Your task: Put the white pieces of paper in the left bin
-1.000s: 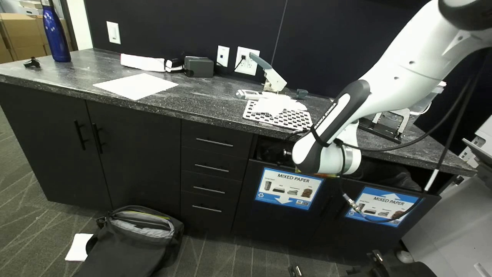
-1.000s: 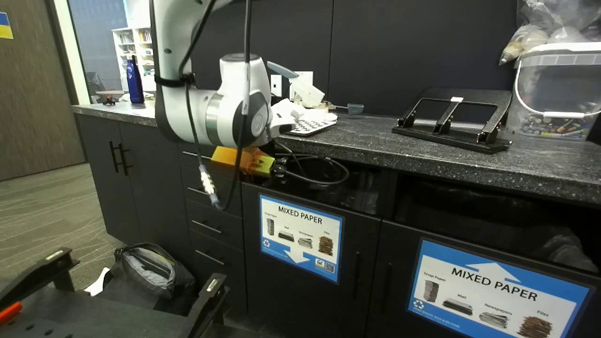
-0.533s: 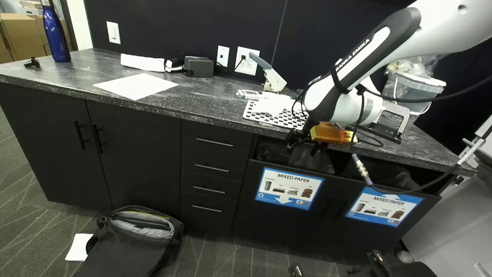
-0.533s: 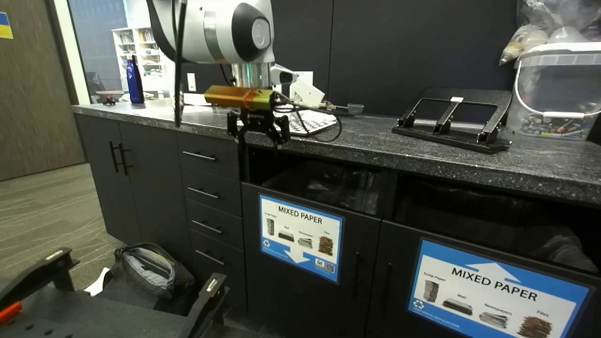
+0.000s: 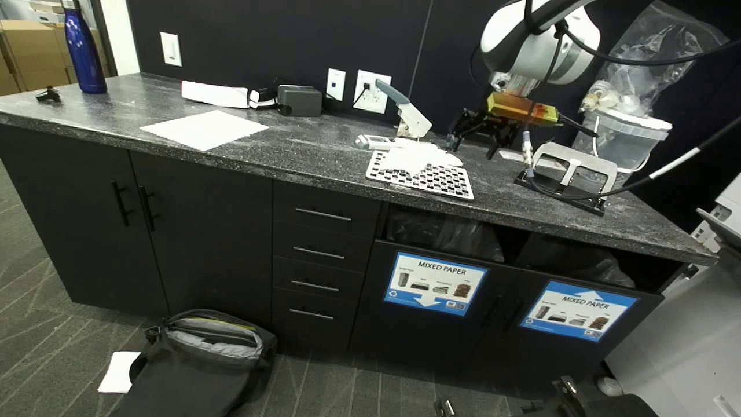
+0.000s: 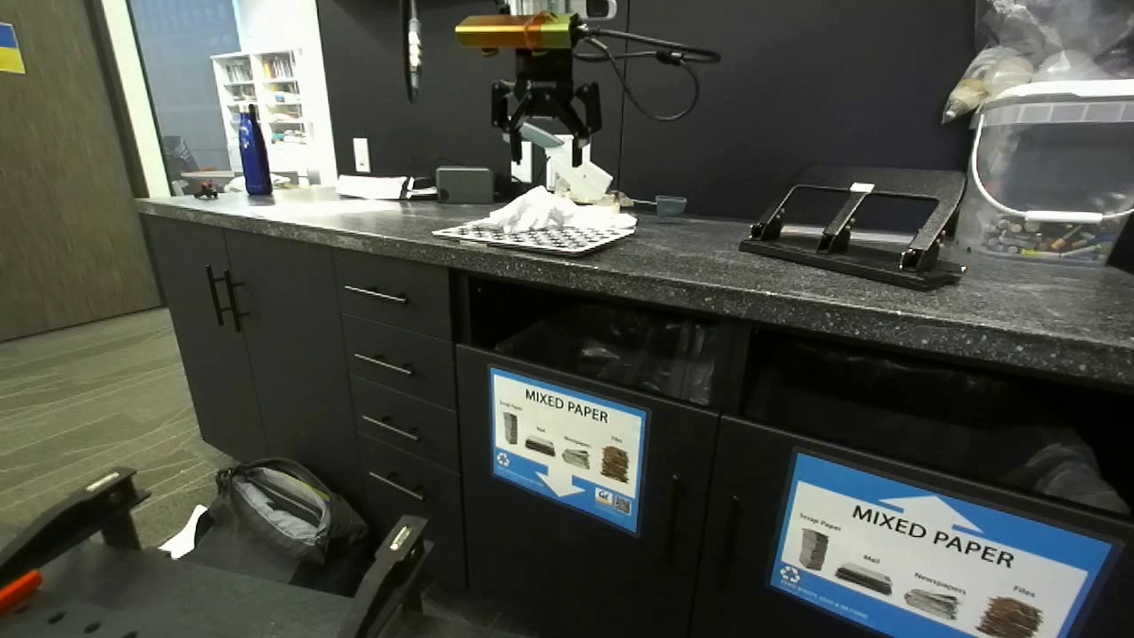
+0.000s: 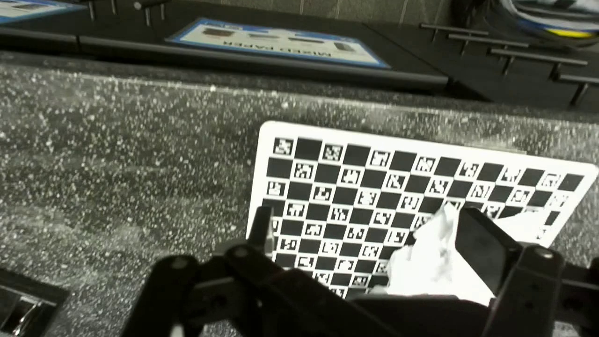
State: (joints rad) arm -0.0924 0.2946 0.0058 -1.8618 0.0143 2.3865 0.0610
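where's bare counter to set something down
One bare patch of countertop lies between the flat white sheet and the checkered calibration board; another patch between that board and the laptop stand. Crowded: on the board, with crumpled white paper, and behind it, with a grey-handled white device.

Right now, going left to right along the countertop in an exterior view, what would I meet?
Small dark object, blue bottle, flat white sheet, grey box, crumpled white paper, stand.
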